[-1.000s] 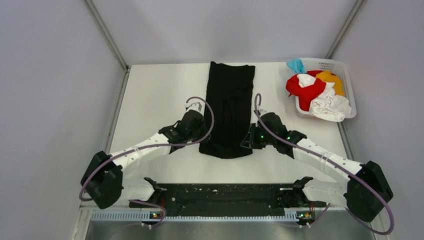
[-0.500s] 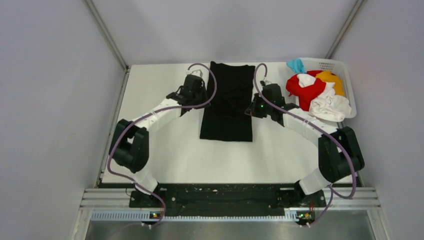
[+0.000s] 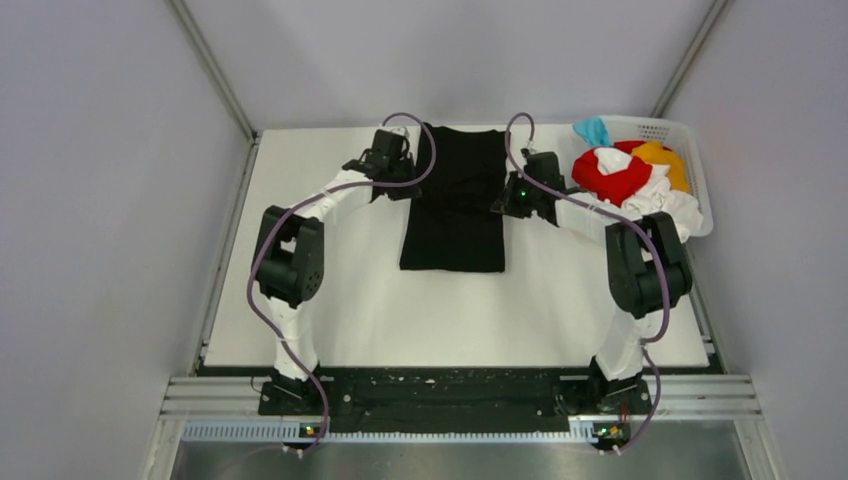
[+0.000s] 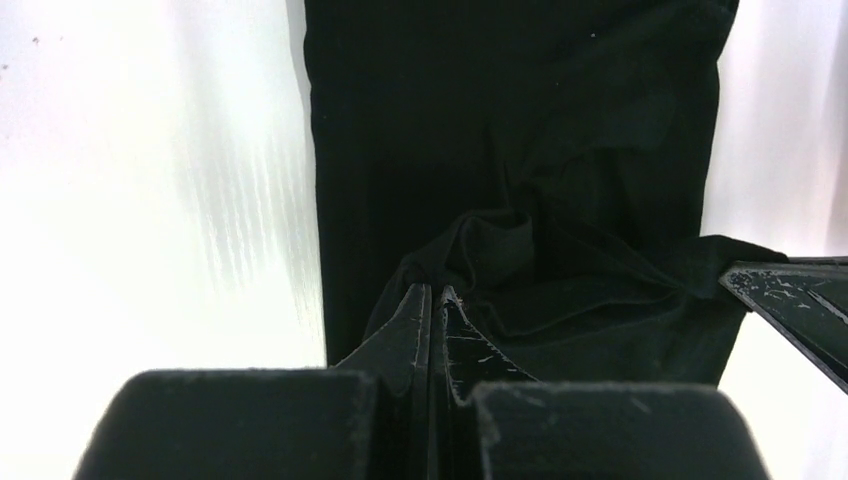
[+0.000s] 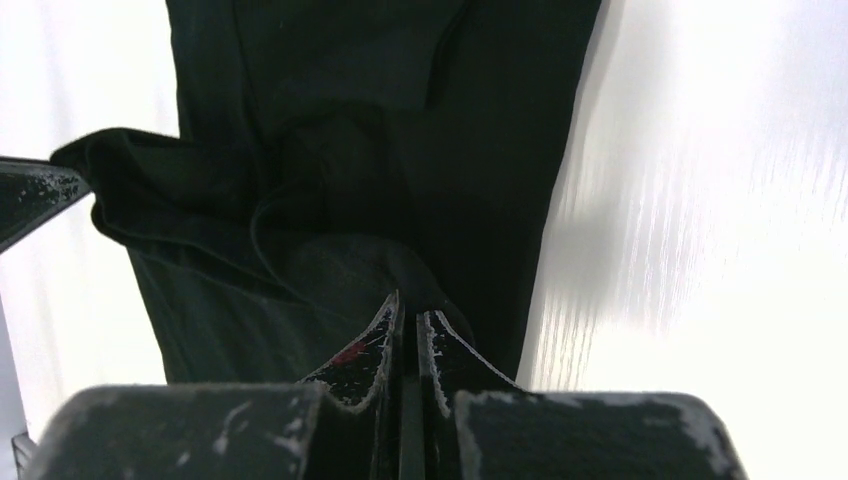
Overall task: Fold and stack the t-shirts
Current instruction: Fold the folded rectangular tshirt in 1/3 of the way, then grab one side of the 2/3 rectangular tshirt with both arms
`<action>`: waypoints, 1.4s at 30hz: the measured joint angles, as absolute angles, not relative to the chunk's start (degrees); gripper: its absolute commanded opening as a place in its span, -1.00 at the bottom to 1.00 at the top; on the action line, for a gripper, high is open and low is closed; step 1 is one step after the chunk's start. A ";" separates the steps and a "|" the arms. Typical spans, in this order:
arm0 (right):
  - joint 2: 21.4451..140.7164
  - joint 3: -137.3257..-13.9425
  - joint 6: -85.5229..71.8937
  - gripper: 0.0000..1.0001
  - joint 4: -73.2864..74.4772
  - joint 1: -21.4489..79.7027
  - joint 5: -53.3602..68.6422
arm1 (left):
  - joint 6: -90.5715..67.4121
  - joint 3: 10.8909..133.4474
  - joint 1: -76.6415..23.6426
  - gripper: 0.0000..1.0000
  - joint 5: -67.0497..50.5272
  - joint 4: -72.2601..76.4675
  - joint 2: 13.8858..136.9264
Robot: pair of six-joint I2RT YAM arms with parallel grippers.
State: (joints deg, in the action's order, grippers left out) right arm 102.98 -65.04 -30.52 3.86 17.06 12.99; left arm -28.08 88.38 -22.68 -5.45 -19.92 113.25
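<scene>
The black t-shirt (image 3: 455,215) lies lengthwise on the middle of the white table, its near part doubled over toward the far end. My left gripper (image 3: 408,178) is shut on a bunched fold at its left edge, as the left wrist view (image 4: 432,292) shows. My right gripper (image 3: 506,200) is shut on a fold at its right edge, seen in the right wrist view (image 5: 408,302). Both hold the cloth over the shirt's far half. Red (image 3: 610,180), white (image 3: 668,208), orange-yellow (image 3: 668,155) and light blue (image 3: 592,130) shirts lie heaped in the basket.
The white lattice basket (image 3: 697,160) stands at the far right corner of the table (image 3: 330,300), close to my right arm. Grey walls close in the far and side edges. Both arms reach far out over the table.
Both grippers have carried the shirt's near hem from the near end toward the far end, folding it over. The shirt's near edge now lies farther from the arm bases.
</scene>
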 measured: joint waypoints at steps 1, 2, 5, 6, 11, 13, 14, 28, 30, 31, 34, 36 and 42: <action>104.16 -66.04 -30.39 -0.57 3.81 16.78 13.32 | -27.90 89.21 -22.37 -0.90 -6.07 -20.05 114.17; 105.14 -66.94 -30.33 -0.13 3.73 16.56 13.56 | -27.81 89.95 -22.09 -0.59 -6.70 -20.18 115.00; 107.26 -68.86 -30.41 0.61 3.38 16.03 13.82 | -26.87 92.05 -21.54 0.95 -8.03 -21.15 116.99; 107.77 -69.60 -30.04 0.74 3.44 15.92 13.65 | -26.72 93.03 -21.41 0.97 -8.25 -21.69 117.69; 107.85 -71.48 -29.54 0.97 3.55 15.57 12.69 | -26.70 95.39 -21.10 0.98 -8.38 -23.16 118.21; 107.02 -71.11 -29.56 0.97 3.92 15.57 12.40 | -26.79 94.78 -21.08 0.97 -8.60 -23.40 117.30; 105.97 -70.17 -29.58 0.97 3.95 15.57 12.27 | -26.89 93.60 -21.10 0.97 -8.78 -23.29 116.27; 85.36 -40.01 -35.20 0.85 1.87 16.12 20.01 | -33.82 57.21 -21.10 0.97 -12.32 -19.75 94.02; 85.19 -37.67 -37.58 0.70 -0.14 16.12 21.17 | -34.89 54.96 -21.12 0.96 -13.21 -18.98 94.02; 85.12 -37.08 -38.52 0.62 -1.32 16.21 21.15 | -35.48 53.98 -21.15 0.92 -13.72 -18.37 94.02; 85.14 -35.22 -41.32 0.32 -4.29 16.32 21.34 | -36.73 53.10 -21.15 0.67 -14.44 -16.49 94.02; 85.41 -34.41 -42.59 0.13 -5.63 16.36 21.39 | -37.58 52.75 -21.15 0.47 -14.66 -15.20 94.30; 87.44 -32.60 -45.84 0.00 -9.87 16.71 23.22 | -39.72 51.94 -21.26 0.03 -16.51 -12.43 95.92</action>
